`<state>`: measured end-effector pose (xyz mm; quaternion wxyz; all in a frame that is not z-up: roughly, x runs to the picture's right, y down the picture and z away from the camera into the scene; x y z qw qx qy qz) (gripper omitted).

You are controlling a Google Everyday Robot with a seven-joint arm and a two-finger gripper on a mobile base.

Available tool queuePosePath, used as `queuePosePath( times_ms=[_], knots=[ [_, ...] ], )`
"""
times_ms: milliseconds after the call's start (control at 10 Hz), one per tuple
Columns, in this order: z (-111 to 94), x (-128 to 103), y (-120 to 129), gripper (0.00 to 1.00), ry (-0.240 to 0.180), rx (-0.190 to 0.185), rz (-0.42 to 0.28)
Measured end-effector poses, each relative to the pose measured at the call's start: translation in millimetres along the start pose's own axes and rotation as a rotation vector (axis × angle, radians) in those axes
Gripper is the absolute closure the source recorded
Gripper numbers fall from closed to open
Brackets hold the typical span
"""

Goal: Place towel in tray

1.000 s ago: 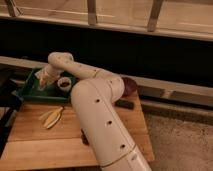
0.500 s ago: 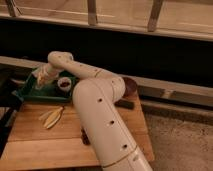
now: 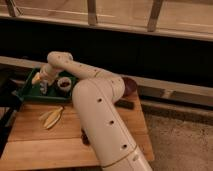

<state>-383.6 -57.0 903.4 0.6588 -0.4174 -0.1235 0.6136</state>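
The green tray (image 3: 26, 94) sits at the back left of the wooden table. My arm reaches from the lower middle of the view up and left, and the gripper (image 3: 40, 82) hangs over the tray's middle. Just beneath the gripper is a small pale blue-grey patch, the towel (image 3: 44, 89), inside the tray's outline. The gripper does not hold the towel. A small round bowl (image 3: 64, 83) stands in the tray to the right of the gripper.
A pale yellow banana (image 3: 51, 117) lies on the wooden table (image 3: 30, 145) in front of the tray. A purple bowl (image 3: 130, 86) peeks out behind the arm at the table's back right. A dark ledge and wall run behind the table.
The gripper has stayed about where it was over the tray. Banana and bowls have not moved.
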Motion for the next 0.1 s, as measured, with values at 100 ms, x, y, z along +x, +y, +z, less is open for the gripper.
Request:
queuePosePath(
  times_ms=[100],
  knots=[
    [-0.1, 0.0, 0.0, 0.37, 0.000, 0.000, 0.000]
  ],
)
